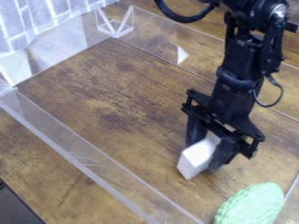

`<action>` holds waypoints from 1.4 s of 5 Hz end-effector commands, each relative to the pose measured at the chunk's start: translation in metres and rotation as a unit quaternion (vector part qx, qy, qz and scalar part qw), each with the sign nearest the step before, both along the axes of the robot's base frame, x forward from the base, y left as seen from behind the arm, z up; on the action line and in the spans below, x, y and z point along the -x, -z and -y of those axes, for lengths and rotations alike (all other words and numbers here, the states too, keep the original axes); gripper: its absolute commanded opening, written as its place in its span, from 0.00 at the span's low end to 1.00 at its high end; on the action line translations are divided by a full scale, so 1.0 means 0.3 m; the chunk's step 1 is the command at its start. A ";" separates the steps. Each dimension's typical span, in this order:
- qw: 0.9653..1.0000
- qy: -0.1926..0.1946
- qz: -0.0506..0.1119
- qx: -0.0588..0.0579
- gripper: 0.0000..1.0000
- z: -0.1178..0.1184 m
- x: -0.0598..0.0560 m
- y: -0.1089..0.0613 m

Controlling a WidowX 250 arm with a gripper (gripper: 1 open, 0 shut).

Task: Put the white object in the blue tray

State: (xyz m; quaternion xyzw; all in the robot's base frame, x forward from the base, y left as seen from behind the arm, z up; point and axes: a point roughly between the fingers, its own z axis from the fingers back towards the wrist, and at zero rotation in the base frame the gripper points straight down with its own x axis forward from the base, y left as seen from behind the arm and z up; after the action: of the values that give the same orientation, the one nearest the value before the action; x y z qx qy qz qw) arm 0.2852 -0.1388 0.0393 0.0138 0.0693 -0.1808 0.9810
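The white object [198, 160] is a small plain block standing tilted on the wooden tabletop, right of centre. My black gripper [219, 145] comes down from above and straddles the block's upper end, with its fingers on either side. The far end of the block's top is hidden between the fingers. I cannot make out whether the fingers press on the block or stand off it. The blue tray is out of view.
A bumpy light-green lump [251, 205] lies at the bottom right, close to the block. Clear plastic walls [82, 153] fence the wooden surface along the front left and the back. A grey tiled wall [35, 22] stands at the top left.
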 end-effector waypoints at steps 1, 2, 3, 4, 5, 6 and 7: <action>0.999 0.018 0.046 0.020 1.00 0.050 -0.034 -0.076; 0.999 0.017 0.044 0.019 1.00 0.058 -0.029 -0.065; 0.999 0.017 0.040 0.017 1.00 0.065 -0.026 -0.049; 0.999 0.017 0.036 0.014 1.00 0.072 -0.022 -0.034; 0.999 0.021 0.036 0.006 1.00 0.077 -0.016 -0.026; 0.999 0.022 0.036 -0.001 1.00 0.077 -0.016 -0.017; 0.999 0.023 0.032 -0.005 1.00 0.072 -0.014 0.000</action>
State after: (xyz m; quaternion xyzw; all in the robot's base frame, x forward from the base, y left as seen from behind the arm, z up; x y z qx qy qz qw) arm 0.2827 -0.1544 0.0234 0.0325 0.0651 -0.1970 0.9777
